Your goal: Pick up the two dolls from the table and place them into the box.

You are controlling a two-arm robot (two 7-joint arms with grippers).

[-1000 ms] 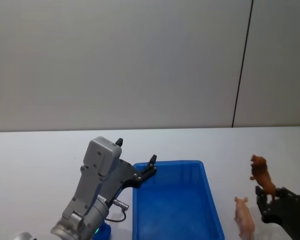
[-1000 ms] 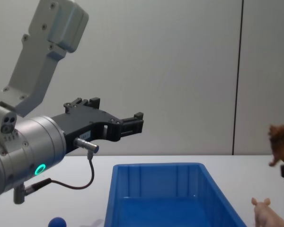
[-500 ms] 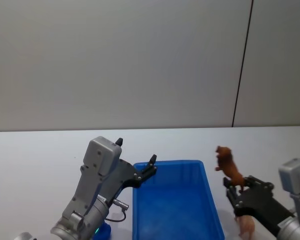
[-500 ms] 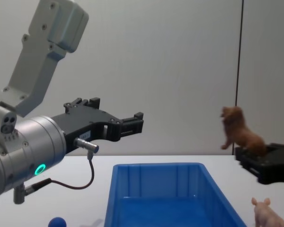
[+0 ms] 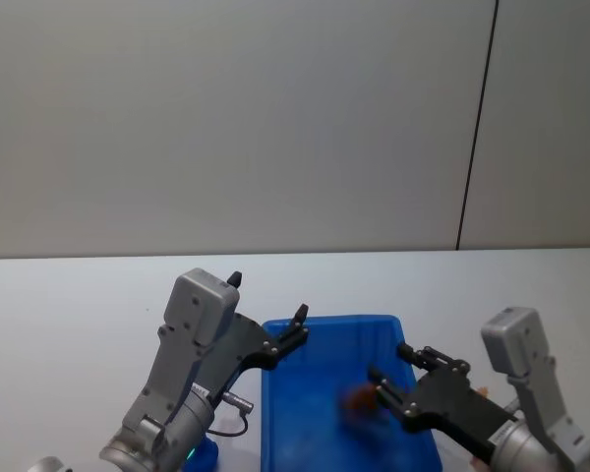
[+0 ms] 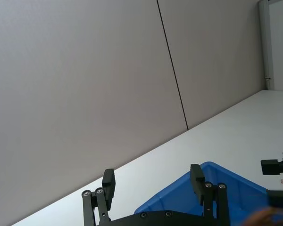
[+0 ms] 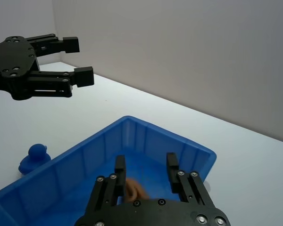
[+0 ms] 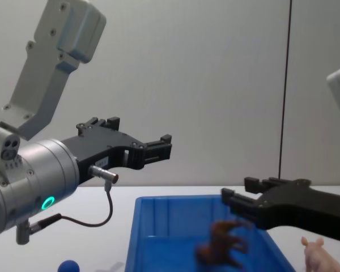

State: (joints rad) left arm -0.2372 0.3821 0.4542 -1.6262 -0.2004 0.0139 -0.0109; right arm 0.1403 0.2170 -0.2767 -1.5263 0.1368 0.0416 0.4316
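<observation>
Robotics lab test bench, plain white table (image 5: pixel 79 295), bare grey panelled wall (image 5: pixel 226 118) behind it with one dark vertical seam (image 5: pixel 477 128), grey-and-black left arm (image 5: pixel 187 364) and right arm (image 5: pixel 526 379) reaching in from the near side, bright blue plastic box (image 5: pixel 334 322) as the work fixture.

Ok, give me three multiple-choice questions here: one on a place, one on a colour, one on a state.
1. Where is the brown doll? A) on the table B) in the box C) clamped in the right end effector
2. What colour is the pig on the table beside the box? A) pink B) green C) black
3. The right end effector is: A) shut on the brown doll B) shut on the pig C) open and empty
Answers: B, blurred between the blue walls; A, its body is pale pink; C, fingers spread, nothing between. The left end effector hovers open beside the box.
</observation>
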